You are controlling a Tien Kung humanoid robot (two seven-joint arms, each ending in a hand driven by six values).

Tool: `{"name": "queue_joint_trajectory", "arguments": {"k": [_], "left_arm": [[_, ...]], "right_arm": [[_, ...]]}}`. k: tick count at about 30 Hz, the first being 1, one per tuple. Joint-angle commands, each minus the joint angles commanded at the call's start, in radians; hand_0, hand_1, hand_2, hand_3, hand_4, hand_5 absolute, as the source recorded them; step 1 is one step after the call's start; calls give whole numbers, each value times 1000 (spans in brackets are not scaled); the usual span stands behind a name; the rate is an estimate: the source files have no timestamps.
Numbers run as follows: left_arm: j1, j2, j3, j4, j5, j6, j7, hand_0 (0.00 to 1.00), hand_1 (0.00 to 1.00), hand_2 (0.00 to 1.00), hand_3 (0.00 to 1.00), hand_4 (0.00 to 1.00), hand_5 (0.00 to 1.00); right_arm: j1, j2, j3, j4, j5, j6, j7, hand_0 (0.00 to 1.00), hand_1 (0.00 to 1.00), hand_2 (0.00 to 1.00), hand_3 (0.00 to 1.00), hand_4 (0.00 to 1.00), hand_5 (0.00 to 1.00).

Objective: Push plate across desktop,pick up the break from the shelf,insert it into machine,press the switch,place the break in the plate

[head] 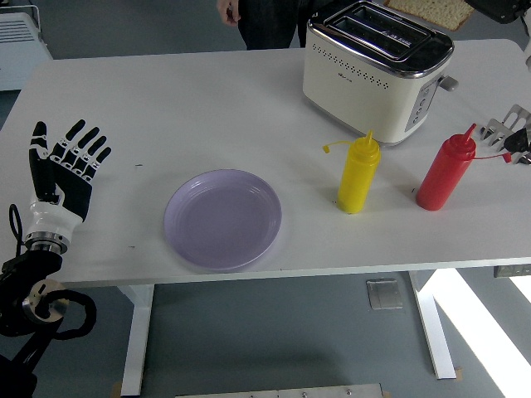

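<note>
Left hand (62, 170): I am holding it at nine o'clock over the table's left edge, fingers spread apart, gripping nothing.
Right hand (498, 8): I am seeing only a dark part at one o'clock, at the frame's top; I cannot tell its fingers.
Bread (427, 10): showing at the top edge, just behind the toaster, beside that hand.
Toaster (377, 66): standing at one o'clock, slots showing dark.
Plate (222, 220): lying near centre, toward six o'clock, well apart from my left hand.
Bottles: yellow (358, 176) and red (445, 172) standing upright at three o'clock.
Rack (513, 133): sitting at the right edge.
</note>
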Motion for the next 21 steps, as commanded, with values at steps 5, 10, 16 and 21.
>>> {"name": "queue_joint_trajectory", "arguments": {"k": [5,10,16,21], "left_arm": [[35,5,-64,-22,5,0,2,837,775,715,753,740,968],[44,6,-78,-27,6,-1,3,837,774,713,750,740,966],[51,6,-90,-34,8,-1,2,838,774,714,750,740,964],[60,10,-119,-47,13,0,2,838,774,714,750,742,964]], "right_arm": [[90,34,-50,-65,71,-45,-59,547,549,533,410,115,2],[161,73,-94,-130,112,-79,-99,545,550,533,410,119,2],[227,125,-141,-217,158,-122,-136,543,549,534,411,121,2],[266,163,-168,-272,166,-150,-175,543,549,534,411,121,2]]}}
